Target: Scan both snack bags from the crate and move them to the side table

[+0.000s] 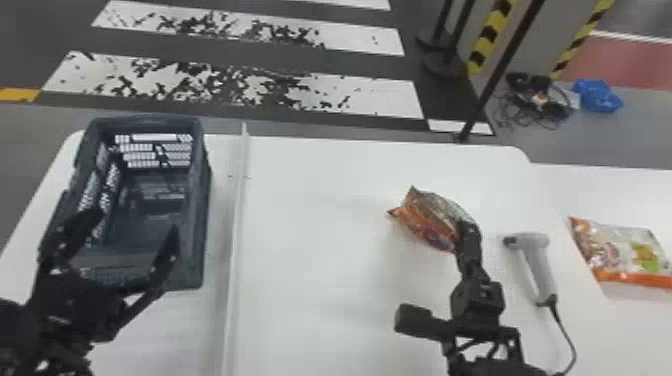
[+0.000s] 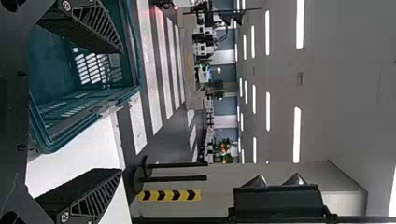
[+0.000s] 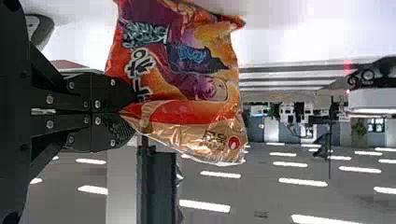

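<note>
One snack bag (image 1: 425, 220) is in our right jaws, pressed together on a gathered fold of film (image 3: 145, 114) at the bag's edge. The rest of it spreads out ahead and to the left of those jaws, over the tabletop (image 1: 320, 225), and looks held up off it. Our left jaws are spread and have nothing in them, up by the near end of the crate (image 1: 201, 220).

Handling-wise, we'd guess it's super light, soft and floppy, with loose bits inside that slide about. The wrapper's shiny, so probably a bit slippery, and we wouldn't squash the middle unless we fancy crumbs lol. An edge pinch like ours seems the right call: thin film, not much snack to crush. Downside, the grip is small next to the bag, so it could swing, twist or creep out if we rush. If it starts slipping, we'd go for a deeper bite of that edge rather than squeezing the fat part.

The scanner (image 1: 539, 270) lies just right of our right jaws. We can't make out a barcode, or tell whether this bag's been scanned, and creased film might mess with a read, so we'd keep the face fairly flat. The other bag (image 1: 620, 250) lies farther right, past the scanner, on the side tabletop (image 1: 645, 330). Same deal there, we reckon: grab a seam, go gently.
</note>
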Tool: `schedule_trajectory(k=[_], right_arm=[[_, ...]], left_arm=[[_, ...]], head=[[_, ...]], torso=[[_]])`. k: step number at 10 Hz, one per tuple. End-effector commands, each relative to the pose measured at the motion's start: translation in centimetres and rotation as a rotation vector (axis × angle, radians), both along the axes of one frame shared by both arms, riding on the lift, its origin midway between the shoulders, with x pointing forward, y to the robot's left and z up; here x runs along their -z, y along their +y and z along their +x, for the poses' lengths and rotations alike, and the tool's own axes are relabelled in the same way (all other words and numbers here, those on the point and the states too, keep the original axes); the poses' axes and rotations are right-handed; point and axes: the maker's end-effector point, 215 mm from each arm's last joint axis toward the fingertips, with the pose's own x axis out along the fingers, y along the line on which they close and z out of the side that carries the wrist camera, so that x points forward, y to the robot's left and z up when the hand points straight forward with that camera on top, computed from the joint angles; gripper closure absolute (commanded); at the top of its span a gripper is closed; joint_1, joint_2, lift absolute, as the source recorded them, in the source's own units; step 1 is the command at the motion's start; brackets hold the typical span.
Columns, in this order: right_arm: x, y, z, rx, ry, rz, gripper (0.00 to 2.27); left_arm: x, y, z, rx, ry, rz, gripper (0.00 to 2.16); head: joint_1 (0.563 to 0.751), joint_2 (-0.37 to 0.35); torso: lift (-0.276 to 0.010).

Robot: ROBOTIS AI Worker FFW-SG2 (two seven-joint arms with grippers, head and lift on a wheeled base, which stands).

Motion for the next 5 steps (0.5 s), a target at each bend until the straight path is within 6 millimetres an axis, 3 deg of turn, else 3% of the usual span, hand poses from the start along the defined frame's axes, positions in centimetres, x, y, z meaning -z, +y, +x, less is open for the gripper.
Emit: schedule_trajectory(k=[1,2,3,5], right_arm=[[1.7,0.6,-0.9,-0.03,0.029,-0.059,2.25],[2.3,1.2,-1.9,-0.051,0.036,-0.063,2.23],[2.4,2.0,-3.0,-0.07,0.041,-0.058,1.92],[1.9,2.6,-4.5,-0.075,0.051,0.015,0.95]], left_arm=[[0.0,0.0,0.0,-0.001,0.0,0.0,0.09],[0.0,0.0,0.0,-0.001,0.0,0.0,0.09],[0.1,0.1,0.0,0.0,0.002,0.001,0.09],[0.1,0.1,0.1,0.0,0.002,0.001,0.09]], head=[[0.695,-0.13],[0.695,-0.125],[0.695,-0.119],[0.695,-0.106]], torso=[[-0.075],[-0.075],[-0.075],[-0.075]])
